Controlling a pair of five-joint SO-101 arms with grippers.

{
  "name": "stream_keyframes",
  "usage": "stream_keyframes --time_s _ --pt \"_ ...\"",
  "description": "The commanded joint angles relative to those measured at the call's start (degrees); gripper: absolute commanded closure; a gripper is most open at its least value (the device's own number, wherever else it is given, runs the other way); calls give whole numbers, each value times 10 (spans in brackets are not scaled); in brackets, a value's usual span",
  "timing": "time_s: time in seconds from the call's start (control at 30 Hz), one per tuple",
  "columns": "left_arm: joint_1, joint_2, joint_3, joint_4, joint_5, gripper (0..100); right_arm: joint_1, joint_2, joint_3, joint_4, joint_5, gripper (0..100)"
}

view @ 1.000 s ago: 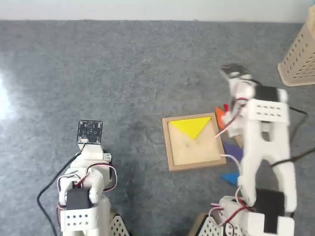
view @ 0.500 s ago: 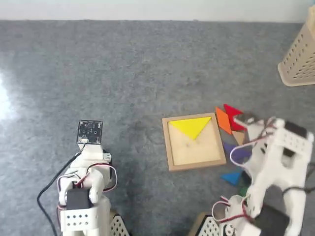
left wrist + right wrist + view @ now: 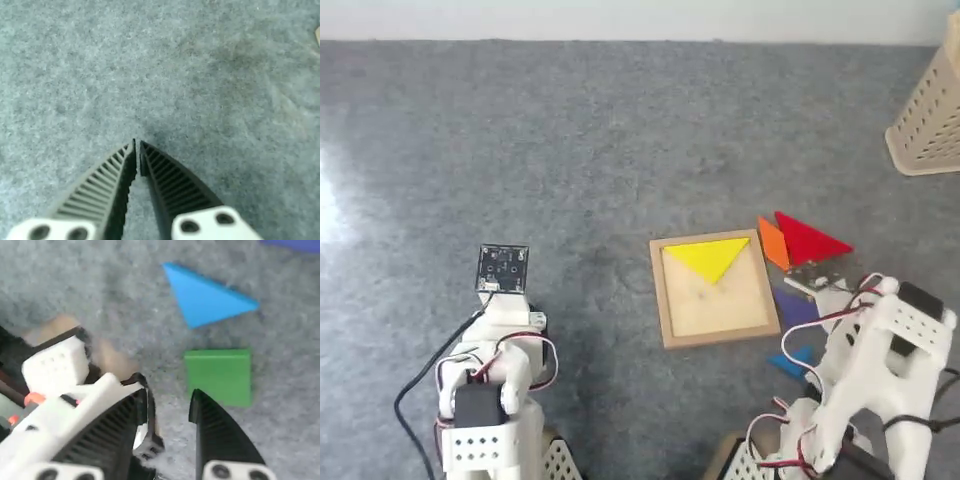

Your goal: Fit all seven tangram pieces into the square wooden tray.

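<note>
Looking from the high view, the tray [image 3: 665, 300] holds one yellow triangle [image 3: 708, 257]; the right arm [image 3: 880, 350] hides some of the pieces beside it.

Left wrist view: the left gripper [image 3: 137, 146] is closed and empty over carpet [image 3: 200, 75].

Right wrist view: the right gripper [image 3: 169, 386] gapes beside the green square [image 3: 218, 376]. It should probably straddle opposite edges squarely before closing.

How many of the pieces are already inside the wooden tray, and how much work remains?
Done: one piece, the yellow triangle, lies in the tray. In hand: nothing; the right gripper is open near the green square, the left gripper is shut and empty. Left: the orange piece, red triangle, purple piece, blue triangle and green square lie on the mat outside the tray.
</note>
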Motion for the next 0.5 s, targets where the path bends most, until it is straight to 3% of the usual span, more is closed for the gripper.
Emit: stream_keyframes --time_s 0.0,0.47 --pt "-2 -10 -7 3 4 988 11 -16 33 -52 10 851" --pt "-2 -10 -7 3 4 988 12 -16 36 -167 -70 851"
